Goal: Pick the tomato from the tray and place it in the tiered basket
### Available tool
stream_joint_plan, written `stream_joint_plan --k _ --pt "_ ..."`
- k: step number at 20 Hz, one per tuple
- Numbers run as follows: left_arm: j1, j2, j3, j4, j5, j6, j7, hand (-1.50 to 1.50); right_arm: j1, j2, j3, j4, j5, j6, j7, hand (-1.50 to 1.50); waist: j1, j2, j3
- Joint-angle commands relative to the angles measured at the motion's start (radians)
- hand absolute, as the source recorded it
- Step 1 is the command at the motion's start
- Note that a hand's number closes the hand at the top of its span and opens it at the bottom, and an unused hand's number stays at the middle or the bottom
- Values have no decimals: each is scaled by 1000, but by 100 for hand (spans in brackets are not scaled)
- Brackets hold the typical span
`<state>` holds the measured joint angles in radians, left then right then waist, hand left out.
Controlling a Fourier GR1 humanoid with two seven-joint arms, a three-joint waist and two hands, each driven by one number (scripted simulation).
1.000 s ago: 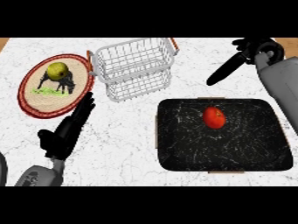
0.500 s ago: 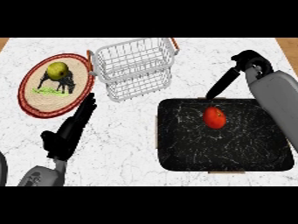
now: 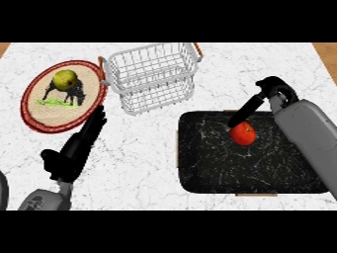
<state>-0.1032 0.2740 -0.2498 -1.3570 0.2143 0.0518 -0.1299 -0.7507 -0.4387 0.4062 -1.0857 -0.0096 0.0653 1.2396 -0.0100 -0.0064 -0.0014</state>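
Red tomato [image 3: 243,134] sits just under my right hand's [image 3: 262,98] straight, open fingers; I should curl around its middle.

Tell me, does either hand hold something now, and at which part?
Nothing is held. The right hand reaches down over the tray, its fingers just above the tomato but not closed around it. The left hand lies open on the counter.
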Motion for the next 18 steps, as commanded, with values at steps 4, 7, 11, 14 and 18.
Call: stream_joint_plan --k 4,7,11,14,18 --pt "-31 -13 9 14 -6 -6 19 0 77 24 10 -35 25 -57 227 -150 -4 0 0" --pt "4 -14 5 48 -30 -16 -48 0 107 67 32 -58 46 -97 236 -150 1 2 0" --pt "24 -34 -2 26 -37 -8 -48 0 135 42 3 -58 43 -66 206 -150 5 2 0" --pt "26 -15 13 7 -30 -29 -35 0 150 48 -7 -47 48 -57 182 -150 10 4 1" --pt "1 13 52 20 -8 -64 -4 0 220 117 29 -71 111 -150 146 -150 8 4 1"
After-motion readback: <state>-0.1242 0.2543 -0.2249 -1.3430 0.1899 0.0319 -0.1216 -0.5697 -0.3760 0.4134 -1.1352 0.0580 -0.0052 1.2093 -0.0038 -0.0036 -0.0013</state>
